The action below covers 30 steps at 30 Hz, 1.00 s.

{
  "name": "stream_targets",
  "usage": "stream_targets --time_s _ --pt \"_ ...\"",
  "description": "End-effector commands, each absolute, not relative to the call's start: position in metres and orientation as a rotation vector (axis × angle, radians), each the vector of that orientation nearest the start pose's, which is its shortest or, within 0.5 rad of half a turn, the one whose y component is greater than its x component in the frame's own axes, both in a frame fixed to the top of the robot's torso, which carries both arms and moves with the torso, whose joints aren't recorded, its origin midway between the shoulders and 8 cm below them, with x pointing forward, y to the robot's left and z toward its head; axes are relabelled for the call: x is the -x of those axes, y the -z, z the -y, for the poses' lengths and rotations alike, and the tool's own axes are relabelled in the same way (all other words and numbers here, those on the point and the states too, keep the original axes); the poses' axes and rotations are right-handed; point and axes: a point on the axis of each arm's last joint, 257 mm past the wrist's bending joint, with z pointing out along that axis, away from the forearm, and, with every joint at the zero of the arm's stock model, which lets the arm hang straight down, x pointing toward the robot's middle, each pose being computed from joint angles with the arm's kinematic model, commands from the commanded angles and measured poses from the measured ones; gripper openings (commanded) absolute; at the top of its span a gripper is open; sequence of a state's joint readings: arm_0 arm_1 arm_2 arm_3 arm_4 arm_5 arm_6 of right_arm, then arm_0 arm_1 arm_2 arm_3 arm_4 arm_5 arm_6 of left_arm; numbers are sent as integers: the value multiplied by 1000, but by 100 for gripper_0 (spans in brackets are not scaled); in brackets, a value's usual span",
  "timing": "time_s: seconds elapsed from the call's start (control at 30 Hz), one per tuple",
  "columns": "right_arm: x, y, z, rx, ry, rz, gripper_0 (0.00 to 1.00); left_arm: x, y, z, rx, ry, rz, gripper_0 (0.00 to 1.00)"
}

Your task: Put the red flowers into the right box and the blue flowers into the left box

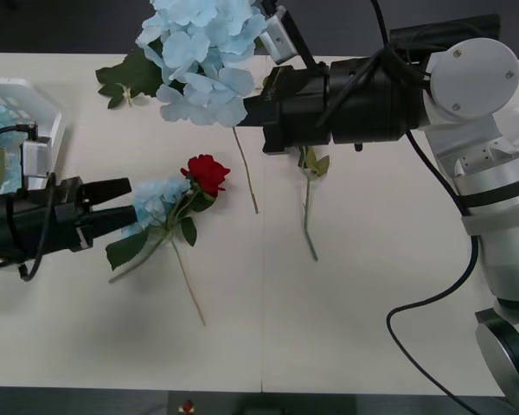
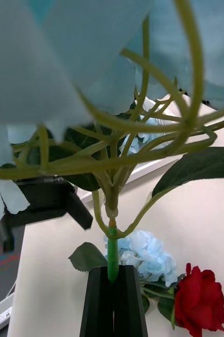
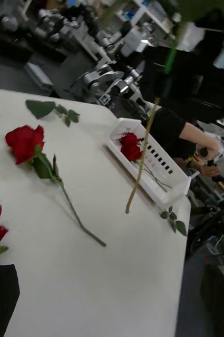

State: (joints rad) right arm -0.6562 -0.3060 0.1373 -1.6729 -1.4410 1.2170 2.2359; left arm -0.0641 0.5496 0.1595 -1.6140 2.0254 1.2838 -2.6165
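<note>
While right fingers (image 2: 113,300) clamp blue flower stem (image 2: 112,253) aloft, left fingers (image 1: 112,203) apart by table's (image 1: 372,285) left edge.

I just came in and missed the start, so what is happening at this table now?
The robot is sorting artificial flowers. Its right hand is shut on the stem of a blue flower, holding it above the table. Its left hand is open beside another blue flower and a red rose lying together. The left box holds something blue; the right box has red roses.

table: cream white top (image 1: 372,285) | floor: dark grey (image 1: 52,26) | background: cluttered lab equipment (image 3: 90,31) beyond table edge
</note>
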Motion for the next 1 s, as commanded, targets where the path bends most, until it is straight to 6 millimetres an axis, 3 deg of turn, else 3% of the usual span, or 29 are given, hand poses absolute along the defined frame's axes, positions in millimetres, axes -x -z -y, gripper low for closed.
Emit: stream_targets --time_s 0.03,0.23,0.4,0.77,1.0 --pt "-439 30 -81 1226 -963 -1455 0 -385 137 -134 -758 1193 -1488 100" --pt "-423 28 -107 1233 -1020 -1413 0 -384 136 -97 -714 1247 -1438 100" --pt "-422 28 -112 1237 -1016 -1406 0 -386 135 -73 -672 1290 -1420 100" --pt "-423 21 -114 1212 -1030 -1390 0 -390 130 -52 -653 1305 -1394 97" --pt "-422 20 -114 1209 -1041 -1391 0 -407 122 -38 -646 1256 -1379 96"
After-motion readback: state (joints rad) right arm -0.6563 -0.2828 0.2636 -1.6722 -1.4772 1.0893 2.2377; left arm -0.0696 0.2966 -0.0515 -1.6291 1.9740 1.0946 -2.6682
